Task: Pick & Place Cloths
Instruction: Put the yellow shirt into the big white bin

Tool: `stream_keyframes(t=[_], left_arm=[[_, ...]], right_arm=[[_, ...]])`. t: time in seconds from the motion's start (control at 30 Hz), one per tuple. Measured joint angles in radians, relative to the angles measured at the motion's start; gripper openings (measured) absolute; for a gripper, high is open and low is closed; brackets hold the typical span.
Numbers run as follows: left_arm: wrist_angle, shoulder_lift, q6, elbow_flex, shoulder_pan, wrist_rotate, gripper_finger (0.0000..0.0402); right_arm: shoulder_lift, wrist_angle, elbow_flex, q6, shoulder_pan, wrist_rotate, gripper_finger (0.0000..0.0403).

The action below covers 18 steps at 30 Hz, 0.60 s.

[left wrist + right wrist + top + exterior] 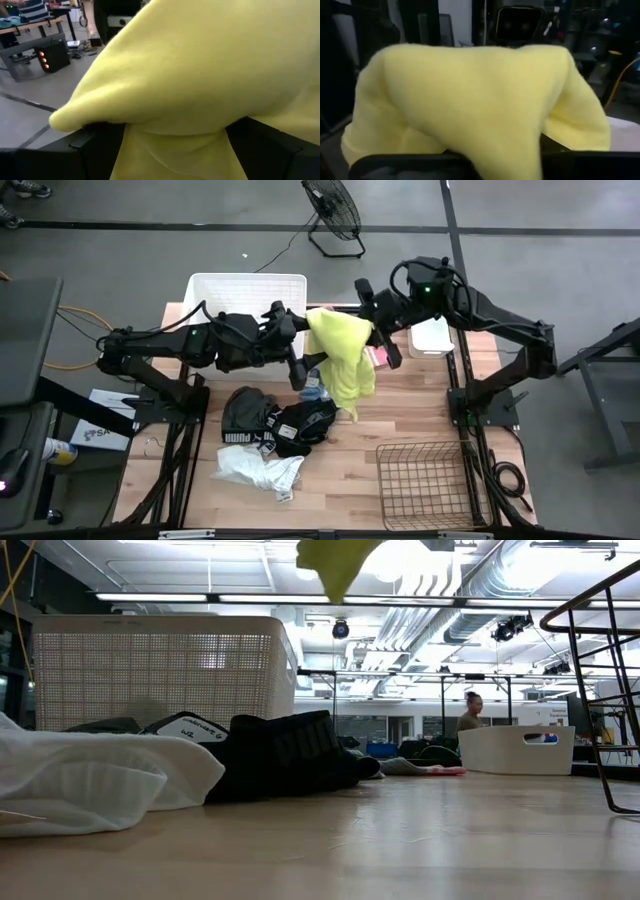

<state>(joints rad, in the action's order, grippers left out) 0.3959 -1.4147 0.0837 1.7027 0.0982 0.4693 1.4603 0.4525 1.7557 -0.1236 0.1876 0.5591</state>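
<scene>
Cloths are mid-move: the right claw pinches the yellow cloth up high, the left claw gapes beside it, and next it should go into the white tub.

Neon yellow cloth; black cloths with white print; a white cloth; white perforated tub; brown wire basket; pale wood worktop.

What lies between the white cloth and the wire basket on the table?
High view: bare wooden table separates the white cloth from the wire basket; nothing lies on that stretch.
</scene>
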Motion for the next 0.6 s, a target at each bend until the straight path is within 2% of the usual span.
stream_keyframes(t=[0.27,0.43,0.6], left_arm=[[-0.026,-0.010,-0.010,-0.002,0.001,-0.036,0.0333],[-0.023,-0.015,0.000,-0.002,0.001,-0.063,0.0331],[-0.033,-0.019,0.009,-0.002,0.002,-0.060,0.0288]], right_arm=[[0.065,-0.037,0.002,0.082,0.003,0.108,0.0035],[0.095,-0.089,0.000,0.126,0.000,0.115,0.0035],[0.095,-0.118,-0.001,0.128,0.002,0.102,0.0035]])
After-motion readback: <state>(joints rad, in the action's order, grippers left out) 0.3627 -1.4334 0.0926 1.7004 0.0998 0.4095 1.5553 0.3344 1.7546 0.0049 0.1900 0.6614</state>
